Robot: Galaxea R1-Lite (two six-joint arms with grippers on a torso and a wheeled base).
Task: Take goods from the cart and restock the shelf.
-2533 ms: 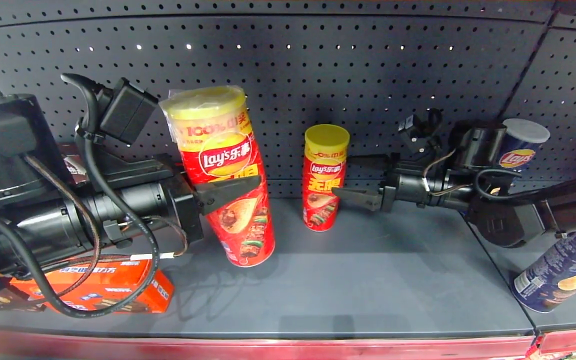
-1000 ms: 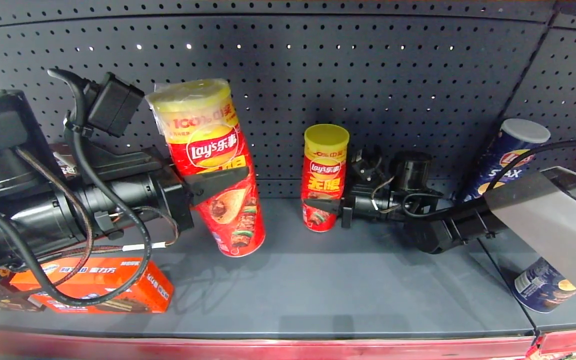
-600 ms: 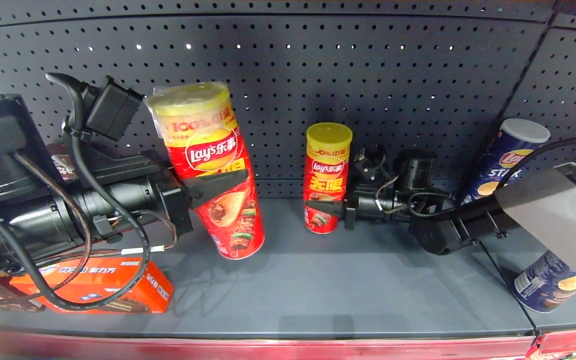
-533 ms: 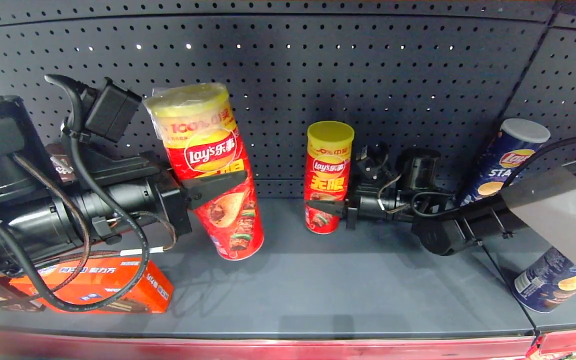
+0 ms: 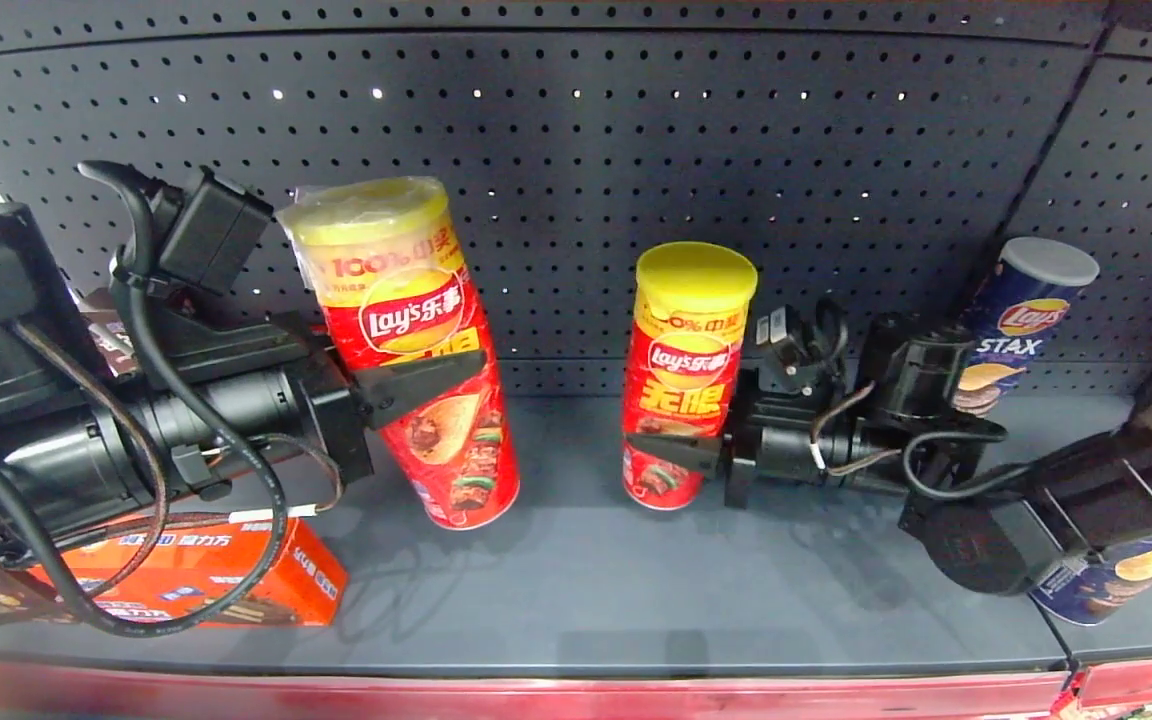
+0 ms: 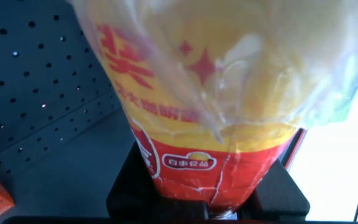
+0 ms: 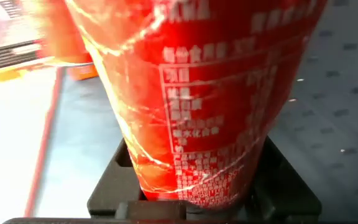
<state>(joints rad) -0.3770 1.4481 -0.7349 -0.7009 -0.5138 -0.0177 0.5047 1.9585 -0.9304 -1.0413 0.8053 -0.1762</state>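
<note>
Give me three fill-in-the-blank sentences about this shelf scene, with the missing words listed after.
1. The left gripper is shut on a tilted can with a ___ lid.
2. The upright can in the right gripper has a ___ body.
3. The box lying below the left arm is ___.
Missing words: yellow; red; orange.

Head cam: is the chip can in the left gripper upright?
No, the chip can in the left gripper is clearly tilted, its top leaning toward the robot's left while its base sits farther right.
</note>
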